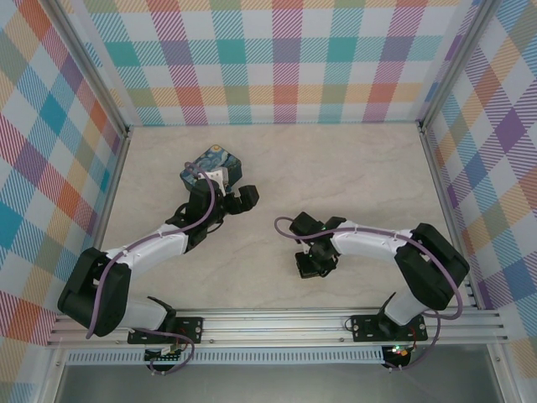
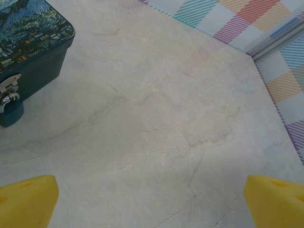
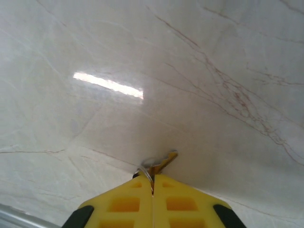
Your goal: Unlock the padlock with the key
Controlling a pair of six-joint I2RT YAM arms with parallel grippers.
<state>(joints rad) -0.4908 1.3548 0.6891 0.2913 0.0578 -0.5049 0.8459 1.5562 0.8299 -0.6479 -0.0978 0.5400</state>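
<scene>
The right pincer (image 3: 152,179) sits at the bottom centre of its wrist view, pressed together and pinching the key (image 3: 164,159). Only a short brassy tip and a thin silver loop (image 3: 146,164) poke out past its two yellow fingers, and the rest is hidden between them, just above the pale tabletop (image 3: 213,57). The left pincer (image 2: 152,204) is spread wide and holds nothing, its two yellow fingertips (image 2: 26,199) cut off at the bottom corners of its wrist view. At the left edge of that view, one padlock (image 2: 10,113) hangs from the silver hasp (image 2: 9,83) of one painted tin (image 2: 33,42). The padlock's blue body is partly cropped and its shackle is hard to make out. The tin is itself cut off by the upper left corner.
</scene>
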